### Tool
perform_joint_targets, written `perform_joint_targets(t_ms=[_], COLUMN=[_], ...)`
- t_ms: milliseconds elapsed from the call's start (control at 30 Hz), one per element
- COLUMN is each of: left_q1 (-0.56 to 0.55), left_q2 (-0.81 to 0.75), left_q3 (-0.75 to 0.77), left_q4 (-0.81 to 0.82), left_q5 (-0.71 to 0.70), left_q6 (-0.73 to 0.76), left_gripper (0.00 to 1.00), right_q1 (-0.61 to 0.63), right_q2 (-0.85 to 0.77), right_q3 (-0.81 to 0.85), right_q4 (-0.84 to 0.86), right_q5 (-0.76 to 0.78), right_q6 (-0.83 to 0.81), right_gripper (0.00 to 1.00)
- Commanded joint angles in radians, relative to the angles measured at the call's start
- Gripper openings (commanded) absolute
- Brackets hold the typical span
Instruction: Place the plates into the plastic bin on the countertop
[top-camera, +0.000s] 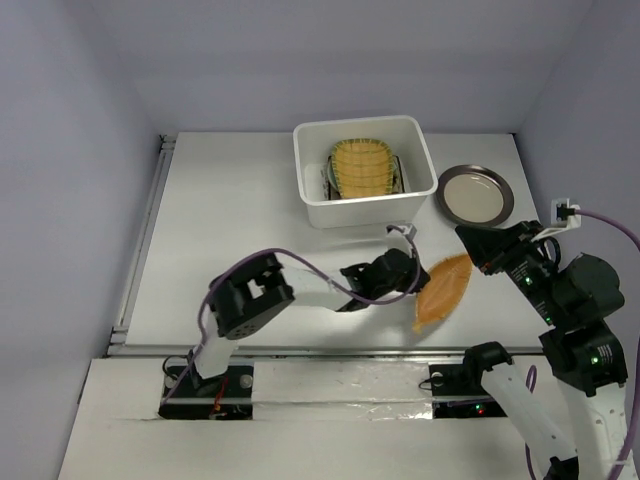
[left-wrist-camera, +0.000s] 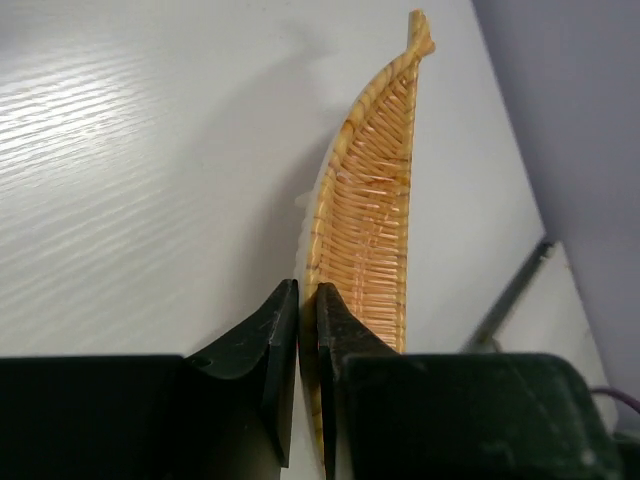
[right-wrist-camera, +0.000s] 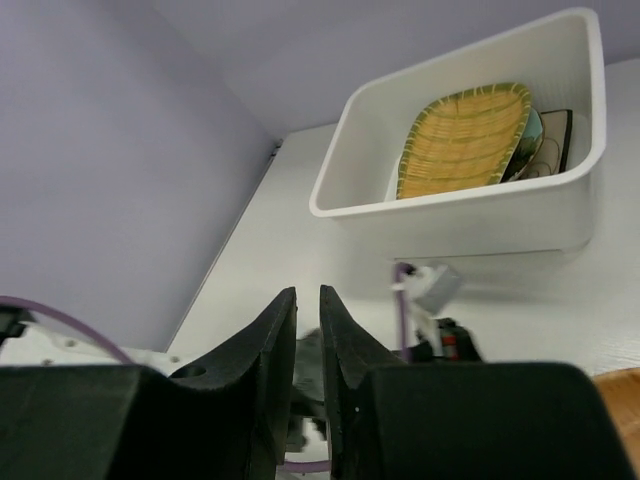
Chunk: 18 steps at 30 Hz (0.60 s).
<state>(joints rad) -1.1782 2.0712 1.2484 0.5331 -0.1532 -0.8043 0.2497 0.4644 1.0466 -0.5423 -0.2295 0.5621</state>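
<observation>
The orange leaf-shaped plate (top-camera: 443, 292) is tilted on edge over the countertop (top-camera: 230, 220), in front of the plastic bin (top-camera: 312, 205). My left gripper (top-camera: 410, 277) is shut on its left rim; the left wrist view shows the fingers clamping the woven rim (left-wrist-camera: 375, 200). My right gripper (top-camera: 464, 235) is shut and empty, well above the leaf's far tip. The bin (right-wrist-camera: 450, 215) holds the yellow ribbed plate (top-camera: 362, 168) leaning on other dishes, with a mint-green rim (right-wrist-camera: 533, 130) showing. The dark-rimmed round plate (top-camera: 474, 194) lies flat to the right of the bin.
A metal rail (top-camera: 140, 240) runs along the countertop's left edge and another along the front (top-camera: 330, 350). A purple cable (top-camera: 300, 262) loops over the left arm. The side wall stands close on the right.
</observation>
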Motion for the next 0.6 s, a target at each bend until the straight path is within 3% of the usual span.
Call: perform_joint_targets(t_ms=[0, 233, 400, 567], left_q1=[0.031, 0.169, 0.327, 0.529], left_q2=[-0.243, -0.558, -0.663, -0.570], left_q3=[-0.124, -0.308, -0.227, -0.014], left_q4=[0.208, 0.252, 0.154, -0.006], left_q5=[-0.003, 0.038, 0.086, 0.154], left_q6=[0.017, 0.033, 0.102, 0.151], left_gripper=[0.00, 0.00, 0.00, 0.00], right_q1=[0.002, 0.002, 0.002, 0.002], right_q2=[0.006, -0.003, 0.013, 0.025], right_q3=[0.010, 0.016, -0.008, -0.049], right_q4=[0.077, 0.100, 0.120, 0.145], right_q5=[0.045, 0.110, 0.113, 0.153], right_q6=[-0.004, 0.002, 0.012, 0.018], right_gripper=[0.21, 0.20, 0.20, 0.20])
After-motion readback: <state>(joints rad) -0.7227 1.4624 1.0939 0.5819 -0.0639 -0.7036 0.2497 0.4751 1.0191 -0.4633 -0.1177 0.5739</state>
